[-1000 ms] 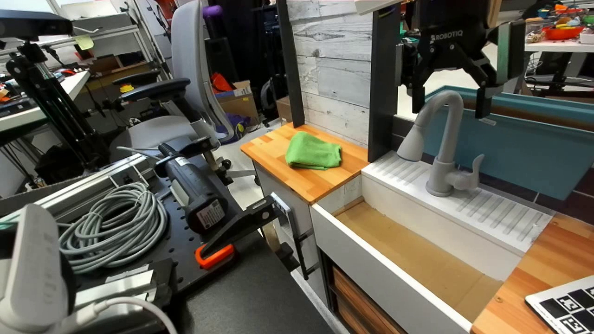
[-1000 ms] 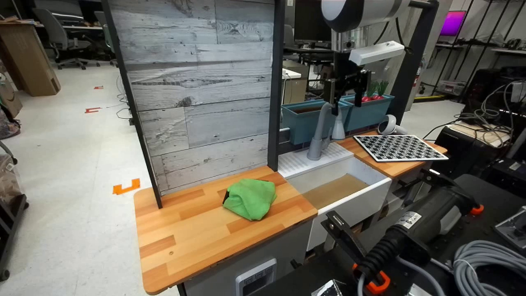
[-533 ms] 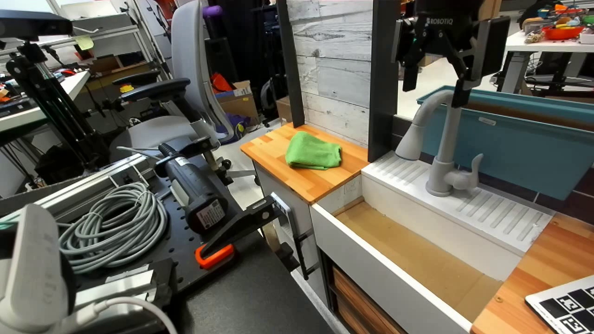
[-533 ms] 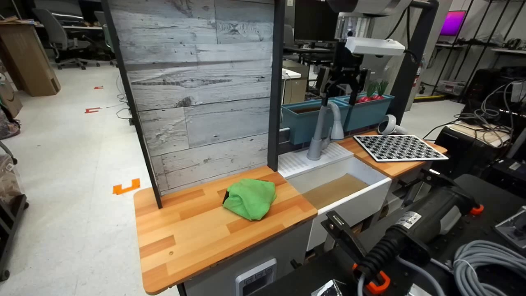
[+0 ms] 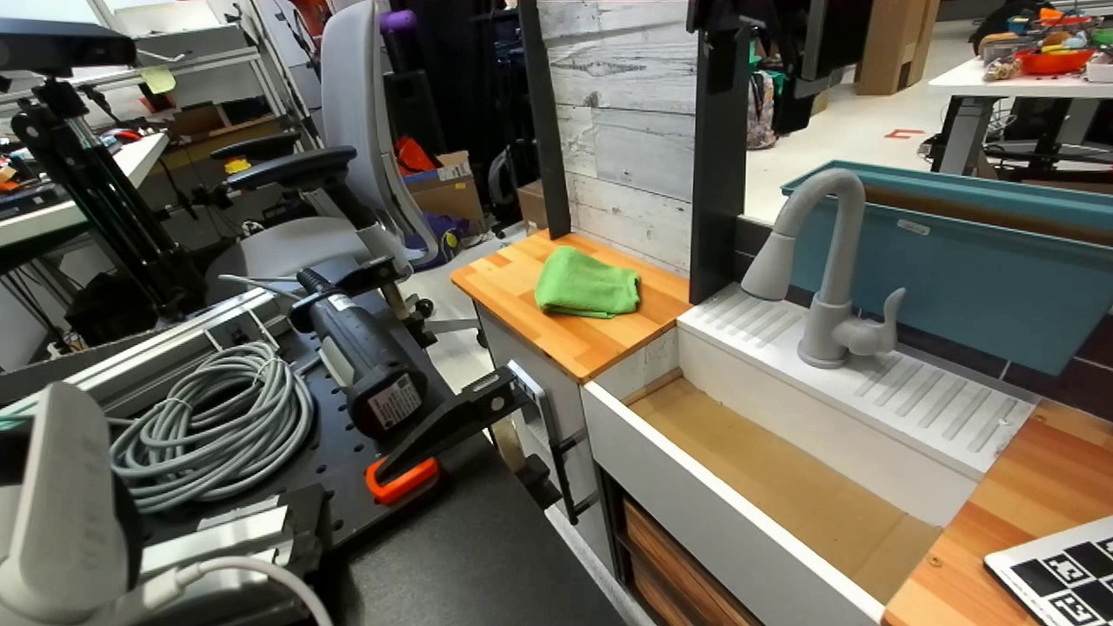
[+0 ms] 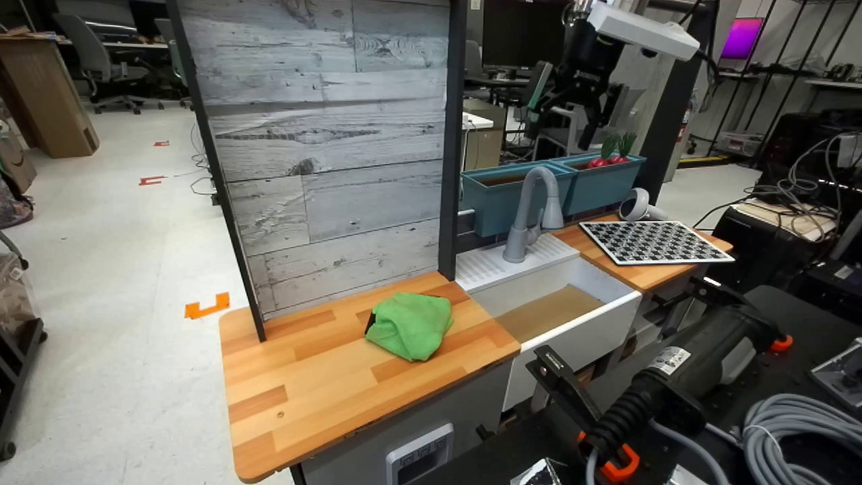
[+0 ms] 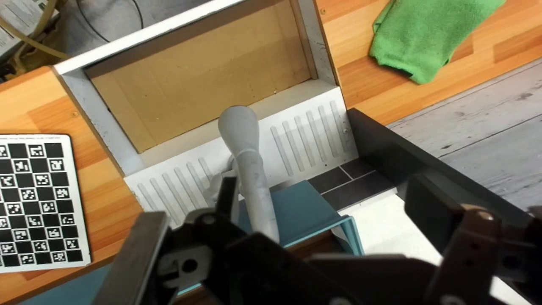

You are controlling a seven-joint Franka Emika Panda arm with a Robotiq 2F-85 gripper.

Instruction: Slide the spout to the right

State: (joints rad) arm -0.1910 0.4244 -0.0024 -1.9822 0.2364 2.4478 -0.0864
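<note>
The tall, dull grey spout (image 5: 840, 248) stands up on a round grey base (image 5: 823, 343). It is on the white ledge with ridges (image 5: 926, 402), just beside the white sink (image 5: 687, 500) with the brown bottom. The long way of the spout goes up, then bends over at the top like a cane, and its wide grey nozzle (image 5: 769, 268) hangs from the bend. In an exterior view the nozzle points down and to the left. In an exterior view the nozzle (image 6: 553, 214) hangs to the right of the neck and points nearly straight down. In the wrist view it points up the picture and a bit left, toward the sink, nearly in line with the ridges. A small grey handle (image 5: 889, 323) sticks out beside the base, tip up.

The black, two-fingered pincer (image 6: 558, 133) is in the air, higher than the spout and apart from it. Its black fingers (image 7: 430, 207) are spread wide and it holds nothing.

A green cloth (image 6: 411, 327) lies on the wooden worktop (image 6: 323, 357). Past the sink, a flat black-and-white checked board (image 6: 656, 242) lies on more wood. Blue-green plant boxes (image 6: 490, 205) are behind the spout.
</note>
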